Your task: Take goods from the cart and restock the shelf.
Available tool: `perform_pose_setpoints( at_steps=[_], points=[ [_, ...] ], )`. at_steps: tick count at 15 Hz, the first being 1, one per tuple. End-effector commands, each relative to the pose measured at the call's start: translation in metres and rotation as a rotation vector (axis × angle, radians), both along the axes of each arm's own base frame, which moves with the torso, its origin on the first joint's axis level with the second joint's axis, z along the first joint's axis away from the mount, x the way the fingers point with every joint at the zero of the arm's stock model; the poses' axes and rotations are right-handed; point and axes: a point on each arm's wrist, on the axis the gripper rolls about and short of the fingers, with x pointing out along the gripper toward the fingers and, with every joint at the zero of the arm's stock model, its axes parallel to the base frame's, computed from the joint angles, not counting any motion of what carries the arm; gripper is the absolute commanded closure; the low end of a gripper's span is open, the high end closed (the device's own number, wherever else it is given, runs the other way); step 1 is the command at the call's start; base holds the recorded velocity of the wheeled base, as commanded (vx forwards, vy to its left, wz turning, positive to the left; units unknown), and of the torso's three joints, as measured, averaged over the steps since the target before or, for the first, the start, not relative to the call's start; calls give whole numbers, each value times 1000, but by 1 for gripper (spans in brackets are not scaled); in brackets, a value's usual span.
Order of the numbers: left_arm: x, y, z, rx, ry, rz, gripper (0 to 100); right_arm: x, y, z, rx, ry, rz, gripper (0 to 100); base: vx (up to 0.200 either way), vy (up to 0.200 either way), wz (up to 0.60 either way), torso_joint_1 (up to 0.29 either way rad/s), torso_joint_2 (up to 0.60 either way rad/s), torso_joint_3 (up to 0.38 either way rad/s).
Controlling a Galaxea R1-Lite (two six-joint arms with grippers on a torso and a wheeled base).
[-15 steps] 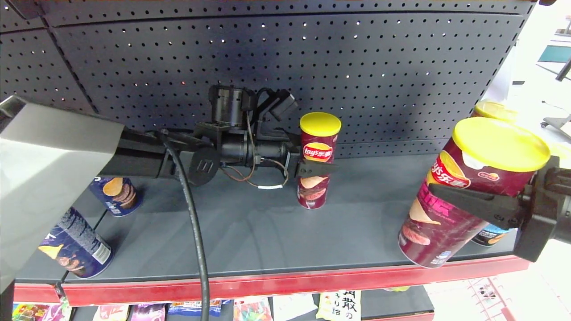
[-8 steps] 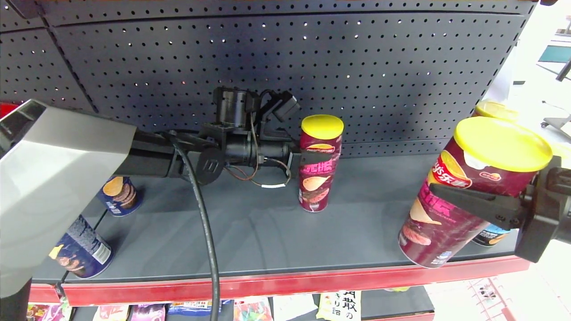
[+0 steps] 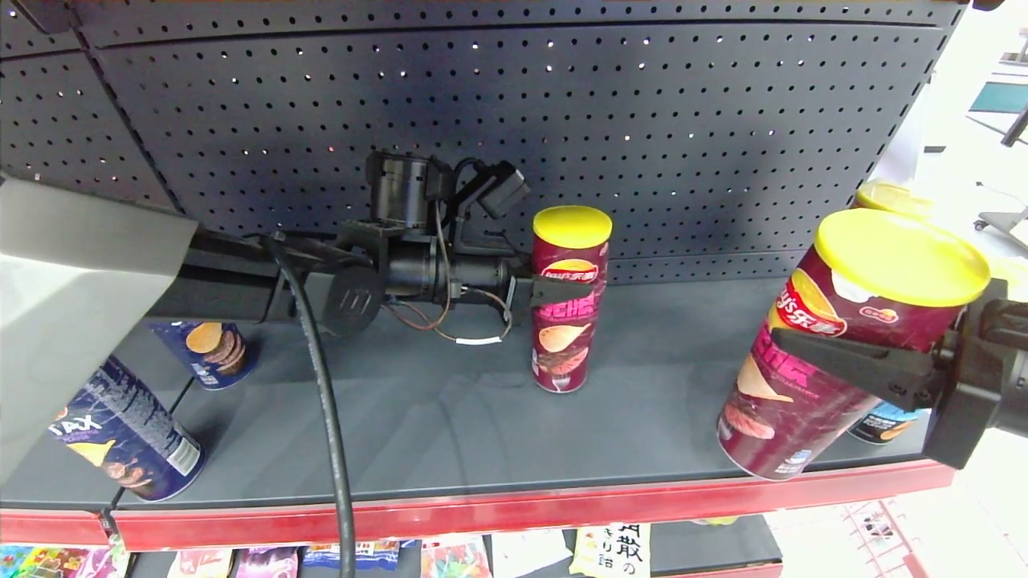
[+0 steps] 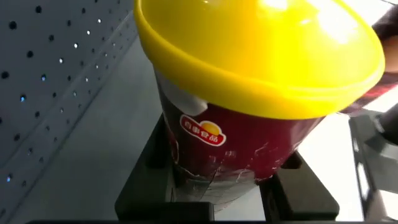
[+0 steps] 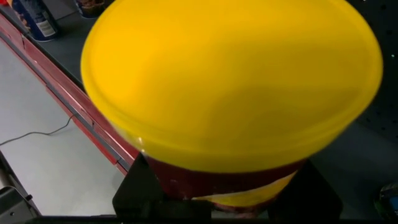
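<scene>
Crisp cans are the goods here, both held over the dark shelf [image 3: 450, 433]. The bigger worry is the right can [image 3: 843, 321], clamped in the right tool [image 3: 827, 345] at the shelf's red front lip [image 3: 482, 506]. Its long axis leans, with the yellow lid up and toward the robot's right and the base down over the lip. I cannot tell whether the base rests on anything. Released there, it would likely tip forward off the shelf. Pushed inward, it could nudge the small blue can [image 3: 879, 421] just behind it. The left can [image 3: 566, 353] stands upright near the pegboard back [image 3: 642, 120], long axis vertical, lid up, base at the shelf. The left tool [image 3: 562, 289] is closed on its upper half from the side. This can is tall and narrow, so a finger dragging on withdrawal could topple it.
</scene>
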Motion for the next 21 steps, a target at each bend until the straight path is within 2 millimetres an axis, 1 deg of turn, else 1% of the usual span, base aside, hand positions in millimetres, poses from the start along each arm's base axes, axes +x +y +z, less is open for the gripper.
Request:
perform_pose_setpoints(
  at_steps=[1,2,3,4,5,7,8,9,13,16,17,21],
  points=[
    [-28,7,17,-7,-11,-20,100,1,0,-1,-2,3,1,100,0,0,0,0,0,0],
    [-34,7,19,-6,-11,-23,100,1,1,-1,-4,3,1,100,0,0,0,0,0,0],
    [-45,12,18,3,1,-27,100,1,1,-1,-3,2,1,100,0,0,0,0,0,0],
    [-53,16,15,15,17,-22,100,1,1,-1,-3,2,0,100,0,0,0,0,0,0],
    [-54,17,14,19,21,-21,100,1,0,0,-1,2,-1,100,0,0,0,0,0,0],
    [-71,28,5,48,56,-7,100,1,1,1,-2,-1,0,100,0,0,0,0,0,0],
    [-73,29,4,52,62,-7,100,1,1,0,-3,2,0,100,0,0,0,0,0,0],
    [-81,31,0,62,75,-15,100,2,1,-1,-5,5,0,100,0,0,0,0,0,0],
    [-82,31,-11,51,50,-1,100,2,1,0,-4,3,0,100,0,0,0,0,0,0],
    [-81,31,-12,53,47,9,100,2,1,0,-3,2,0,100,0,0,0,0,0,0],
    [-81,27,-14,60,48,16,100,2,1,0,-3,2,0,100,0,0,0,0,0,0],
    [-87,22,-16,53,28,22,100,4,2,1,-4,-1,0,100,0,0,0,0,0,0]
  ],
)
